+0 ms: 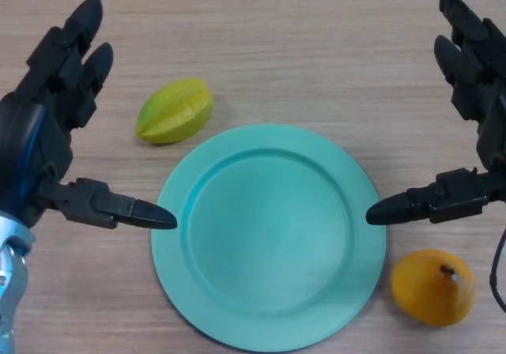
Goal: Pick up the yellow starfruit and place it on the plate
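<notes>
The starfruit (175,111) lies just beyond the empty plate (178,235), toward the table's (277,46) left edge. Left hand (47,125) beside it, fingers spread wide, seems poised to grasp; right hand (474,133) is equally wide, holding nothing.

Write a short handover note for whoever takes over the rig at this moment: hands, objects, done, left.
Left hand: open, holding nothing, at the view's left, near the starfruit.
Right hand: open, holding nothing, at the view's right.
Yellow starfruit: on the table, just off the upper-left rim of the teal plate.
An orange fruit lies by the plate's lower right.
Done: nothing; the plate holds nothing.
Left: grasp the starfruit, probably with the left hand, and set it on the plate.
</notes>
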